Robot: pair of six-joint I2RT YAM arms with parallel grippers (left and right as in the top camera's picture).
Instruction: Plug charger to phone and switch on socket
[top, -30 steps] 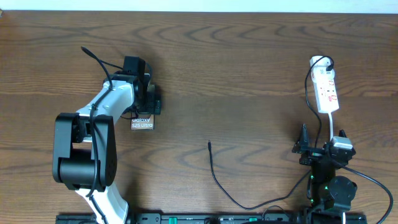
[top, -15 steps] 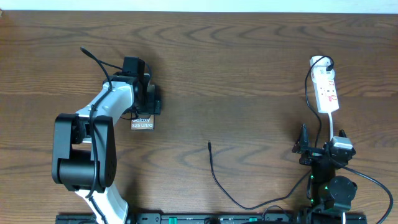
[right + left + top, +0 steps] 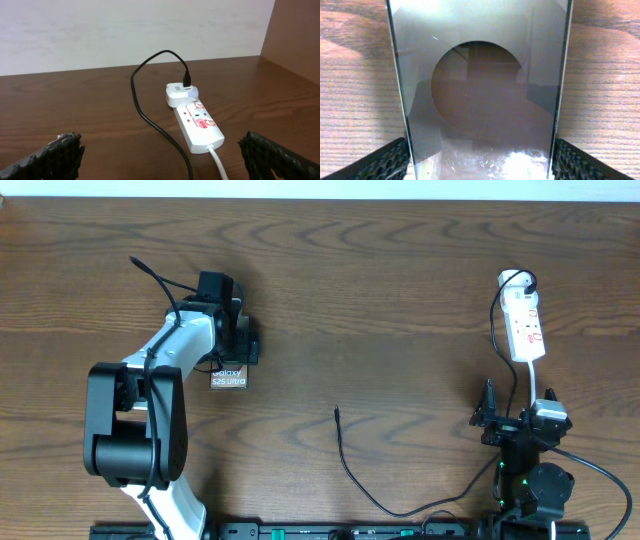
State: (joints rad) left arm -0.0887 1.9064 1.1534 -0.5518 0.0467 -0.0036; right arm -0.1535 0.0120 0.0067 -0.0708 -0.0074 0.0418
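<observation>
The phone (image 3: pixel 229 378) lies flat on the table, its "Galaxy" text showing in the overhead view. It fills the middle of the left wrist view (image 3: pixel 479 90), silvery grey with a dark round reflection. My left gripper (image 3: pixel 231 354) (image 3: pixel 479 162) straddles it, and the black pads (image 3: pixel 385 160) sit against both long edges. The charger cable (image 3: pixel 349 463) is thin and black. Its free tip rests mid-table, and the cable (image 3: pixel 145 112) runs to a white plug (image 3: pixel 177 94) in the socket (image 3: pixel 525 327) (image 3: pixel 200 126). My right gripper (image 3: pixel 518 412) (image 3: pixel 162 155) is open, short of the socket and holding nothing.
The socket's white cord (image 3: pixel 217 160) runs back toward my right arm. The robot's thicker black cables (image 3: pixel 150 275) loop by the left arm and the right base (image 3: pixel 600 470). A pale wall (image 3: pixel 125 30) stands behind the table.
</observation>
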